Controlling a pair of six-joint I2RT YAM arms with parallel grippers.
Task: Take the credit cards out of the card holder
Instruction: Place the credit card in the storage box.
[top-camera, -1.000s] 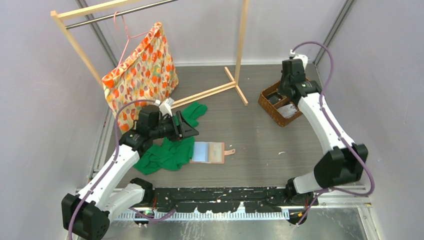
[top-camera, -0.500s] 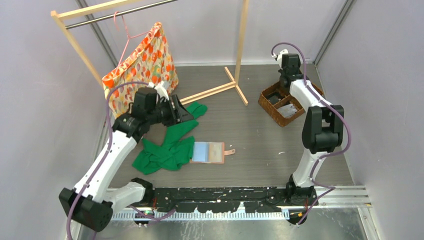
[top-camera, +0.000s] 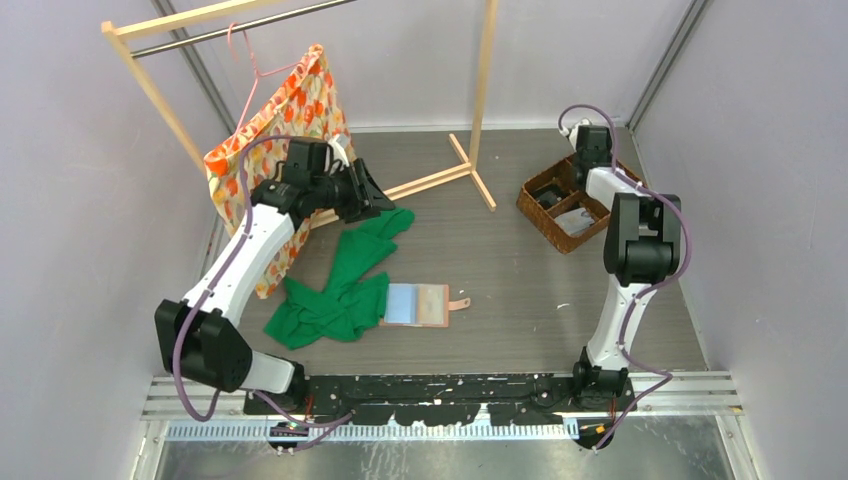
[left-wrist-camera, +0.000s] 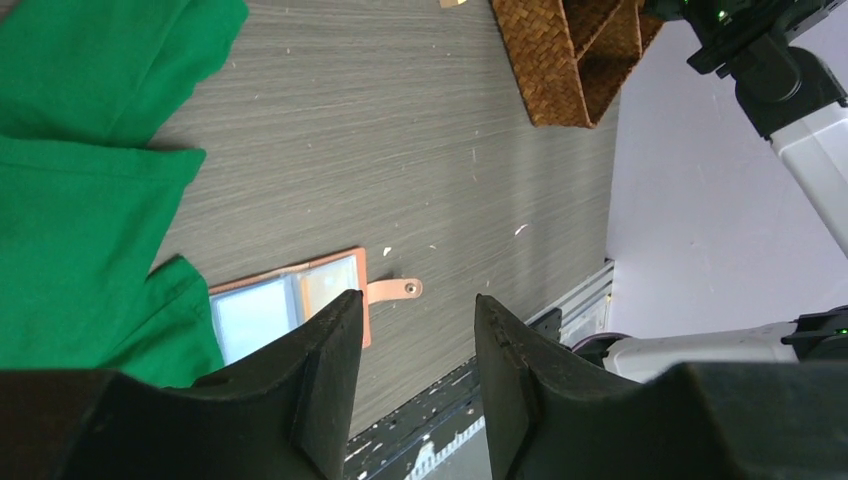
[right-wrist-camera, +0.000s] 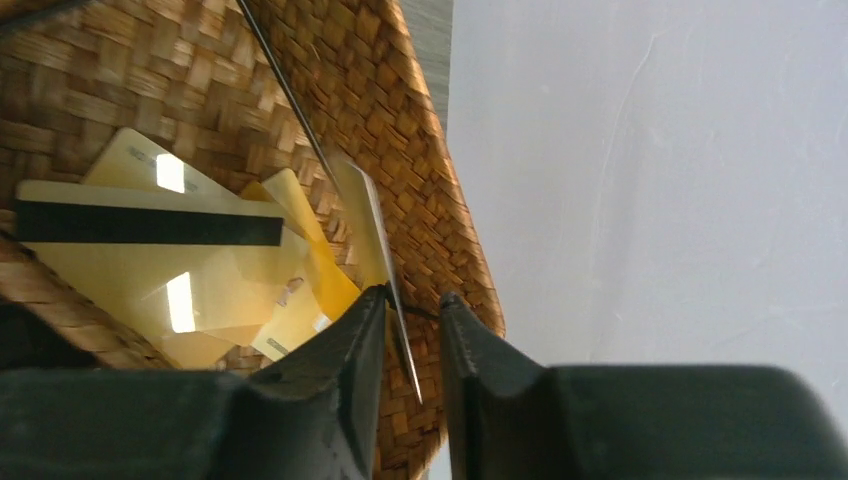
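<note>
The salmon-pink card holder (top-camera: 417, 304) lies open and flat on the grey table, its pale blue inside facing up and its snap tab (left-wrist-camera: 395, 290) pointing right. My left gripper (top-camera: 375, 195) hangs open well above and behind the card holder (left-wrist-camera: 290, 305), holding nothing. My right gripper (right-wrist-camera: 413, 293) is over the far corner of the wicker basket (top-camera: 545, 222). Its jaws are parted, and a credit card (right-wrist-camera: 375, 235) stands edge-on, loose in the gap. Several yellow credit cards (right-wrist-camera: 150, 260) lie on the basket floor.
A green cloth (top-camera: 335, 290) lies crumpled just left of the card holder, touching its edge. Behind stand a wooden clothes rack (top-camera: 430, 180) and a hanging orange-patterned fabric (top-camera: 280, 130). Walls close in on both sides, and the basket (left-wrist-camera: 560, 60) sits near the right wall.
My right gripper was shut and has parted its jaws over the basket, loosening the card. My left arm has risen and swung back toward the rack, away from the card holder.
</note>
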